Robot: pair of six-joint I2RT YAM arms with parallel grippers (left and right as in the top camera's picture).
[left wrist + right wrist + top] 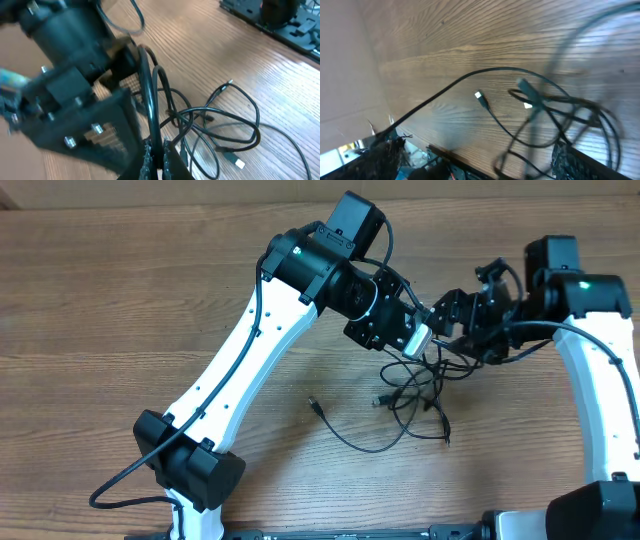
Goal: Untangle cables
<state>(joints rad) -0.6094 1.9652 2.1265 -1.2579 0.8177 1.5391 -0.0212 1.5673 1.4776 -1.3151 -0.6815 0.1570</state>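
Your left gripper pinched narrow on raised strands of the cables, thin black loops with metal-tipped plugs, tangled on the wooden table, your right gripper spread wide nearby

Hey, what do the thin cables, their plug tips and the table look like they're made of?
The cables look like black rubber or plastic sheathing: matte, bending in loose loops. The plug tips are likely metal: pale and shiny. The table is wood or wood-look laminate, with brown grain lines; I cannot tell which.
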